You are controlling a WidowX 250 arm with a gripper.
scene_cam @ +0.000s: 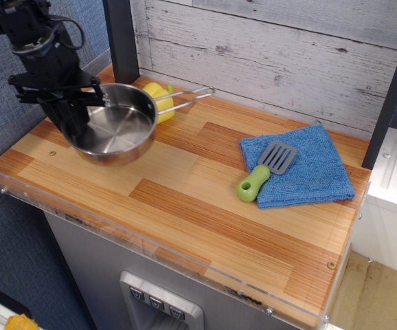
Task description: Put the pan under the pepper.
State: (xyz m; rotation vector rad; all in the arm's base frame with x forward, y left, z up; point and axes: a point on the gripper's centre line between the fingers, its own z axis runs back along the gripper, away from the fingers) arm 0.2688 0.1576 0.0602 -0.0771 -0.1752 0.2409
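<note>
The shiny steel pan (112, 127) is at the left of the wooden table, tilted a little, its wire handle (185, 97) pointing right toward the back wall. My black gripper (75, 113) is shut on the pan's left rim and holds it. The yellow pepper (160, 96) stands just behind the pan's right rim, mostly hidden by the pan and handle. I cannot tell whether the pan touches the table.
A blue cloth (301, 165) lies at the right with a grey spatula with green handle (264, 172) on it. A dark post (121, 41) stands at the back left. A clear plastic rim (150, 240) edges the table front.
</note>
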